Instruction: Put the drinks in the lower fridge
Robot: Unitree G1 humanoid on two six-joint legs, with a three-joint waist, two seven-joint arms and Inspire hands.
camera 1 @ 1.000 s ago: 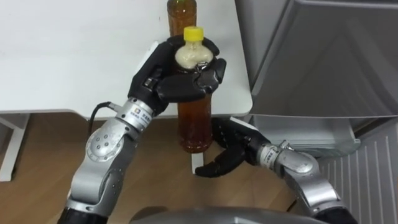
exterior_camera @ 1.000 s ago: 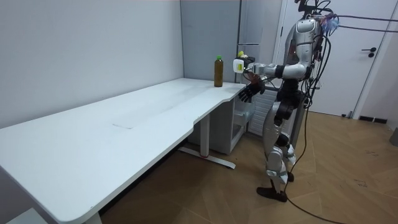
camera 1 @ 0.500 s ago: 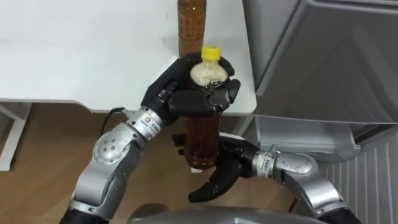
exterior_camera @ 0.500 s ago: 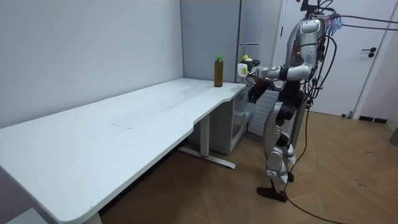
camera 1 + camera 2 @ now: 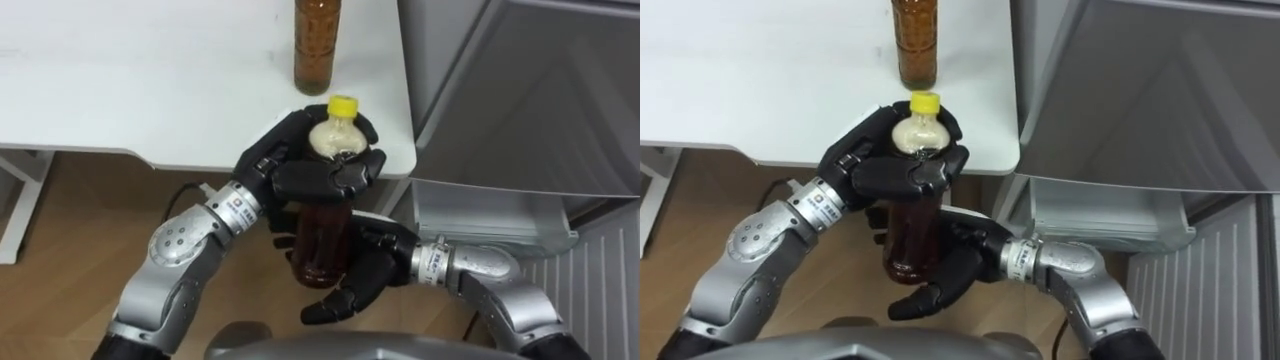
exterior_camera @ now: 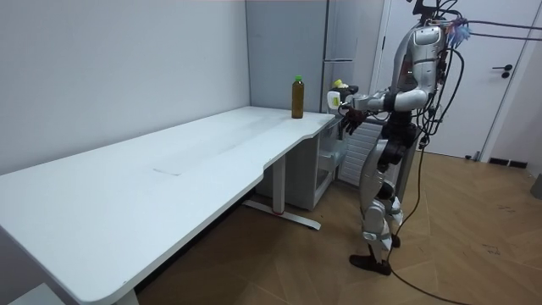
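Note:
A brown drink bottle (image 5: pixel 318 245) with a yellow cap (image 5: pixel 343 103) hangs upright in the air just off the table's corner. My left hand (image 5: pixel 305 172) is shut round its neck and shoulder. My right hand (image 5: pixel 362 282) is open right beside the bottle's lower part and base, fingers spread; contact is unclear. A second brown bottle (image 5: pixel 317 45) stands on the white table (image 5: pixel 150 80) near that corner. In the room view I stand at the table's far end, by the fridge, with the held bottle (image 6: pixel 336 95) before my chest.
The grey fridge (image 5: pixel 520 100) stands to my right, its lower part (image 5: pixel 490 215) a pale ledge close to the held bottle. The table's rounded corner (image 5: pixel 400 160) is just behind the bottle. Wooden floor (image 5: pixel 70 250) lies below.
The left hand has drawn the bottle down and nearer to my body, away from the table bottle. The right hand has come up under the bottle's lower part.

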